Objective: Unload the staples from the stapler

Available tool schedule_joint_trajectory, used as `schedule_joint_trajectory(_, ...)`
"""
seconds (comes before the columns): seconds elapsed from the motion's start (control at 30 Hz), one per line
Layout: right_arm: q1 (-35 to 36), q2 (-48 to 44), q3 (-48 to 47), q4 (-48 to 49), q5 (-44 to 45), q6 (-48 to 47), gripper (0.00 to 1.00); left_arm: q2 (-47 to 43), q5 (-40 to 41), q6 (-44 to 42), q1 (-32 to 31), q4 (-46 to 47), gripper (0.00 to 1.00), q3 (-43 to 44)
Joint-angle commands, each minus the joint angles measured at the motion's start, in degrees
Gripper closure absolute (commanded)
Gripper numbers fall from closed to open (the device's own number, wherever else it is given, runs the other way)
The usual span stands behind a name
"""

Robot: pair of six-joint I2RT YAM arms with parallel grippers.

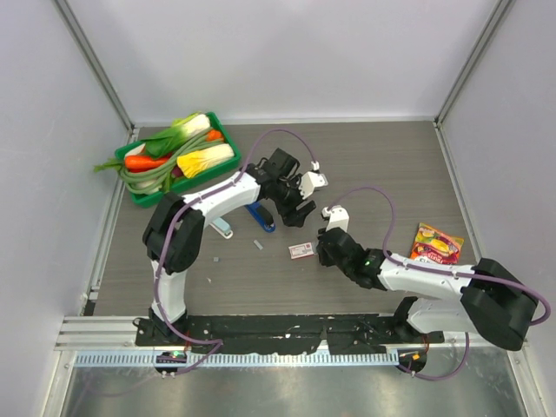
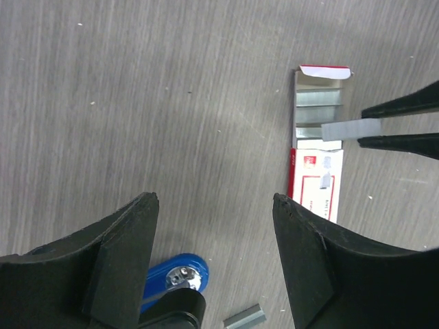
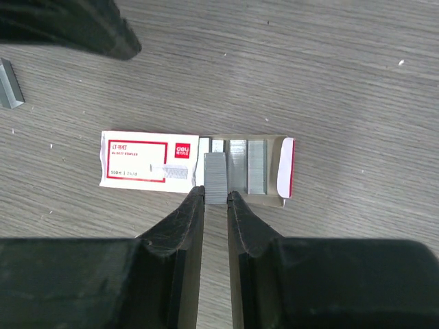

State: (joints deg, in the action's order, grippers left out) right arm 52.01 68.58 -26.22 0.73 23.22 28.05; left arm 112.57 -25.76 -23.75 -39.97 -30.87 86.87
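**Right gripper.** The right gripper point(image 3: 215, 195) was pinching the staples point(image 3: 215, 177), a short silver-grey strip, between both fingertips at the strip's near end. In the right wrist view the strip sat at the centre of the frame. It was over the open end of the staple box point(image 3: 151, 161), alongside the rows of staples in the drawn-out tray. Whether the strip touched that tray could not be determined.

**Staple box.** The red-and-white box lay flat on the surface point(image 2: 137, 103), at the centre of the top view, with its tray pulled out on one side.

**Left gripper.** The left gripper point(image 2: 216, 199) was spread wide and held nothing. It was positioned above the surface, just above centre in the top view.

**Stapler.** The blue stapler point(image 2: 171, 277) lay at the lower edge of the left wrist view, partly hidden behind one finger of the left gripper. A second strip point(image 2: 245, 317) lay on the surface at the bottom edge of that view, just right of the blue stapler and apart from it.

**Other items, top view.** A pale stapler point(image 1: 221, 228) lay left of the blue stapler. A green tray point(image 1: 143, 195) holding vegetables point(image 1: 187, 143) occupied the upper left. A snack packet point(image 1: 437, 243) lay at the right of the frame
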Motion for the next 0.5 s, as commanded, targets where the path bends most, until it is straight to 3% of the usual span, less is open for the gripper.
schedule_joint_trajectory(0.0,-0.59,0.59,-0.15,4.10,0.77,-1.33,0.99,-3.50,-2.63,0.72,-0.02,-3.05,0.28,0.14)
schedule_joint_trajectory(0.47,-1.12,4.28,-1.29,5.77,0.86,-2.12,0.99,-6.14,-2.89,0.63,0.06,-1.38,0.28,-4.25)
